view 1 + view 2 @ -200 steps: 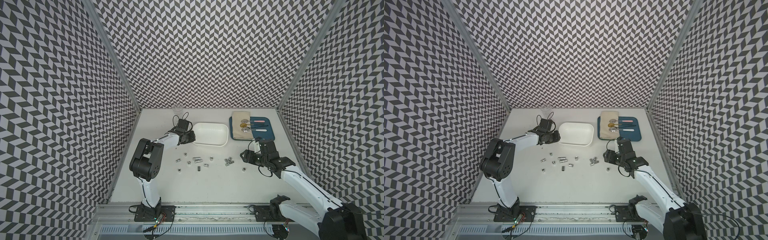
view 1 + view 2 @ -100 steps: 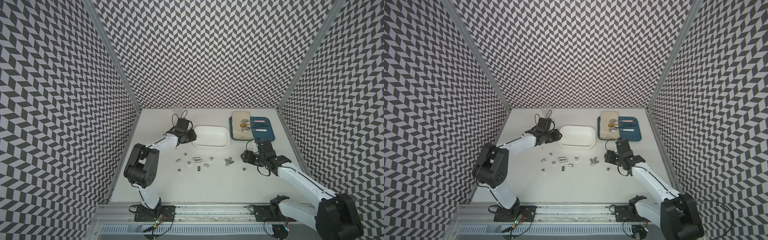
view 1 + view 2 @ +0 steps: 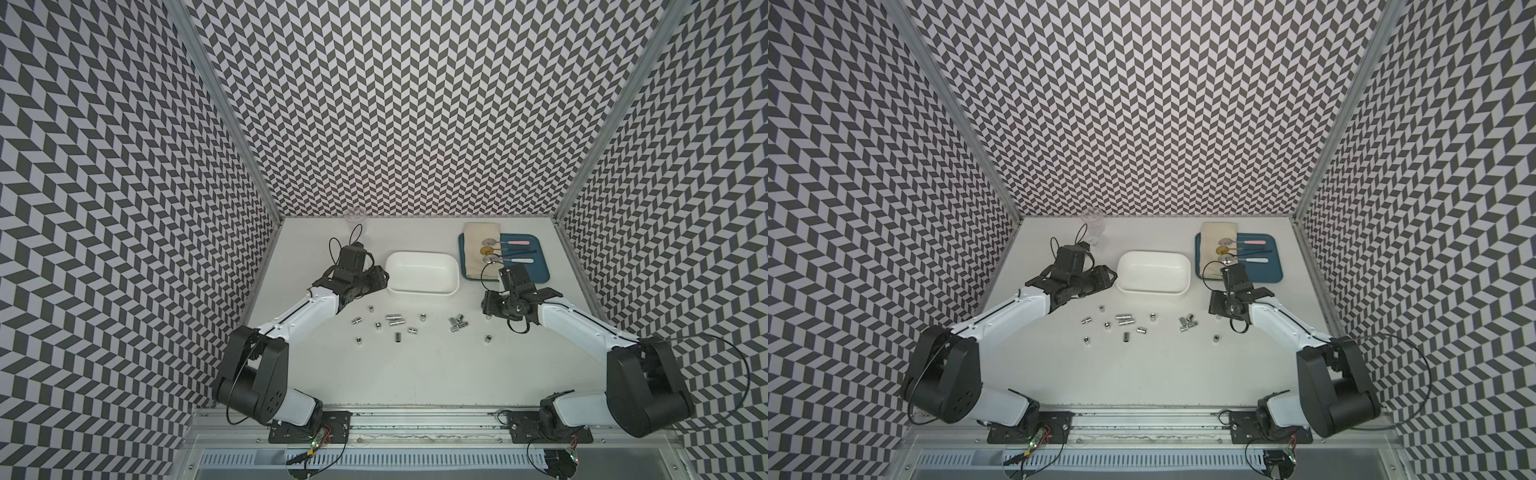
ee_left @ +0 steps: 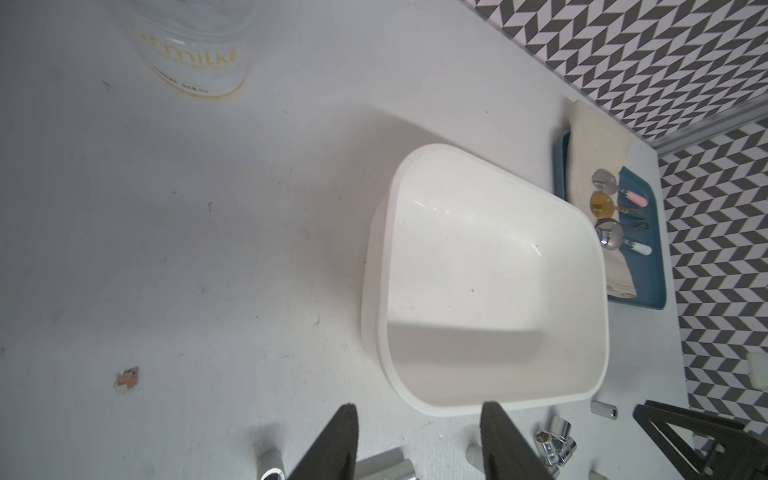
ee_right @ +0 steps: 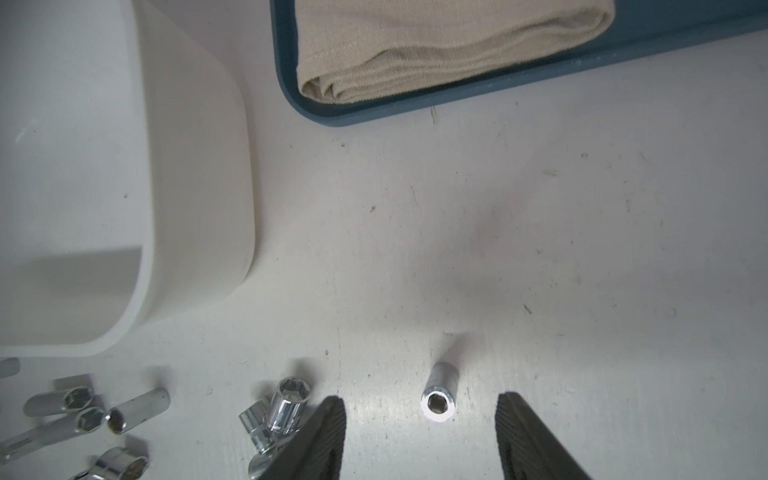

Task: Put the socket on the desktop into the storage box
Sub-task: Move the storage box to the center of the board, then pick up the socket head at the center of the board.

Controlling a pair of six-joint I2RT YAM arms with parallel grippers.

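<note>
The right gripper's (image 5: 419, 401) dark ribbed fingers (image 5: 324, 444) stand parted with nothing in them. One small socket (image 5: 437, 402) stands upright on the table (image 5: 540, 249) between them, just ahead of the tips and touching neither. Just outside one finger lies a tight cluster of chrome sockets (image 5: 286, 401), which in both top views sits toward the middle of the table (image 3: 457, 325). Another lone socket (image 3: 488, 338) stands nearer the robot's base.

The left gripper's (image 4: 420, 411) fingers (image 4: 336, 444) are spread too and hold nothing. Their tips frame the near corner of the storage box (image 4: 376, 270), and in a top view the gripper (image 3: 380, 277) sits just beside the box's left end.

The white storage box (image 3: 420, 289) lies across the back half of the table, between the two grippers. The rest of the sockets (image 3: 395, 320) are scattered loosely on the tabletop in front of it — some on end, some lying down, all outside the box.

Beside the box on the right is a blue tray (image 3: 540, 266) holding a folded beige cloth (image 5: 436, 50) and three spoons (image 3: 507, 251). A clear glass cup (image 3: 1092, 226) stands a little way in front of the back wall — behind the left gripper.
</note>
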